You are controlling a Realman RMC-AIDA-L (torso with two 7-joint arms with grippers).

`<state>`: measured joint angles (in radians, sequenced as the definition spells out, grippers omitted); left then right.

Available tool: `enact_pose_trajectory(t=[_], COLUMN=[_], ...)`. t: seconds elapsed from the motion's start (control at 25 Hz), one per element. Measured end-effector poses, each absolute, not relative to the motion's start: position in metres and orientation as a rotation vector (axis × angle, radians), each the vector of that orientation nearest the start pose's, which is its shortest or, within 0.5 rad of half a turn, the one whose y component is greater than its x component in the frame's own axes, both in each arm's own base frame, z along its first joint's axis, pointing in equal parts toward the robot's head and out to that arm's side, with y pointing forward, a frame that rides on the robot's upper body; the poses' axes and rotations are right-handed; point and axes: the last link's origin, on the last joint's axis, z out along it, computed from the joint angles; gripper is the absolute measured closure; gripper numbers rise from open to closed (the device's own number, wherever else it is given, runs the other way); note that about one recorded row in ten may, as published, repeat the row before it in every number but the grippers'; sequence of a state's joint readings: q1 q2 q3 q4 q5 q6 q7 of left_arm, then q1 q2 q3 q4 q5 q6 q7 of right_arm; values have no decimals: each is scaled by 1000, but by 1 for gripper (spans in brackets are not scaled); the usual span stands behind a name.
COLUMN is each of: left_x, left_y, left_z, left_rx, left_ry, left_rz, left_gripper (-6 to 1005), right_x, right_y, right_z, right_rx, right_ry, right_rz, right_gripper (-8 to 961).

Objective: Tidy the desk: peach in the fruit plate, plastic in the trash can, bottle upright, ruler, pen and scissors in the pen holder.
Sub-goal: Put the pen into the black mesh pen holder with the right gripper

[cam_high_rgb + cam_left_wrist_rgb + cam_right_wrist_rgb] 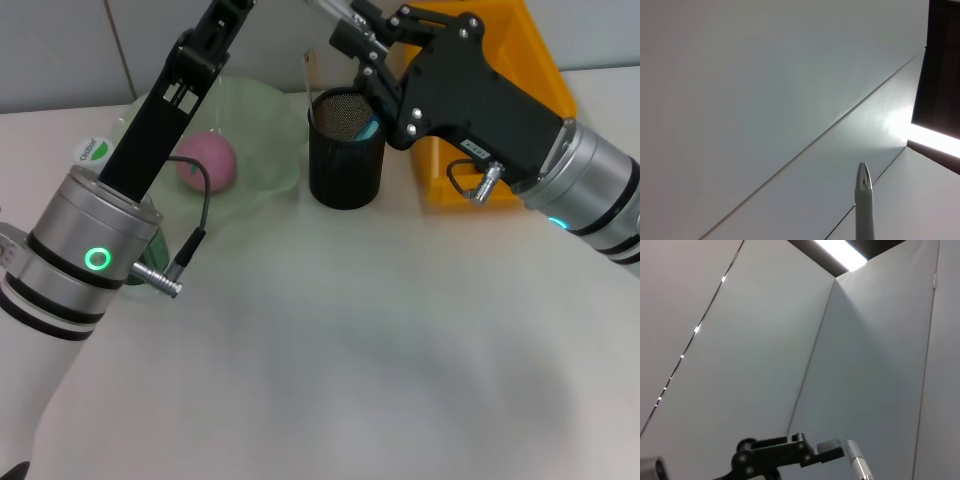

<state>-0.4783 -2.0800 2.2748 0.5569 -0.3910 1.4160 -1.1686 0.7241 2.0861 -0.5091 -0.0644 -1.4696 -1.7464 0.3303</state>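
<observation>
**Late stage: peach plated, both arms raised over the back of the desk**

Peach (207, 160) sits in the green fruit plate (265, 120), so that step looks done. Black mesh pen holder (345, 150) stands upright just beside the plate, with something teal and a thin pale stick poking out of it; probably pen or ruler, can't confirm which. Orange trash can (535, 60) is at the back right, mostly behind the right arm; contents not visible. A white cap with a green logo (93, 150) shows at far left behind the left arm, likely the bottle, seemingly upright, but the body is blocked. No loose plastic, scissors or ruler show on the bare desk (350, 350), so most of the task reads as finished or close to it.

Right gripper (350, 30) is up above the pen holder, at the frame's top edge; fingertips in view, closed on a silver pen-like thing. Left gripper is out of the head view's top edge. Left wrist view shows only wall and ceiling panels plus a pale pointed tip (863, 200), maybe a finger or a held item, unclear; its state can't be told. Right wrist view also points at walls, with a black linkage (780, 455) low in it.
</observation>
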Motion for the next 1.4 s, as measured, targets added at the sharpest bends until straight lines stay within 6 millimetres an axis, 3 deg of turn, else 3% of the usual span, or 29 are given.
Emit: enact_pose_trajectory(t=[0.32,0.4,0.52,0.56,0.6,0.64,0.68,0.72,0.84,0.88,1.0,1.08,1.16,1.28,1.4], left_x=[-151,-148,-146,-145,-139,-139,-139,-140,-147,-157,-164,-172,-180,-193,-197], left_y=[313,309,307,305,298,298,296,294,291,290,287,286,289,289,288], left_z=[-42,-46,-48,-51,-59,-59,-61,-64,-68,-69,-70,-69,-67,-62,-61], left_rx=[-1930,-1996,-2042,-2091,-2248,-2248,-2311,-2380,-2470,-2531,-2595,-2645,-2647,-2632,-2624], left_ry=[-954,-877,-835,-796,-692,-692,-651,-602,-524,-462,-412,-368,-370,-380,-378], left_rz=[-2016,-1975,-1952,-1929,-1863,-1863,-1831,-1784,-1689,-1604,-1530,-1455,-1406,-1362,-1351], left_gripper=[510,300,237,215,194,173,152,152,152,152,152,152,152,152,152], right_x=[190,198,204,207,214,214,220,220,223,221,215,200,196,175,167], right_y=[342,341,341,341,341,341,342,342,348,354,360,367,369,382,388], right_z=[1,15,25,30,43,43,58,58,83,101,116,139,144,165,173], right_rx=[-1935,-1884,-1872,-1871,-1875,-1875,-1890,-1890,-1957,-2036,-2133,-2298,-2341,-2443,-2462], right_ry=[-170,-121,-86,-66,-34,-34,-9,-9,26,78,141,252,302,509,613], right_rz=[1351,1381,1401,1411,1420,1420,1417,1417,1384,1348,1292,1157,1106,844,694], right_gripper=[827,827,827,827,827,827,827,826,826,826,826,826,826,826,827])
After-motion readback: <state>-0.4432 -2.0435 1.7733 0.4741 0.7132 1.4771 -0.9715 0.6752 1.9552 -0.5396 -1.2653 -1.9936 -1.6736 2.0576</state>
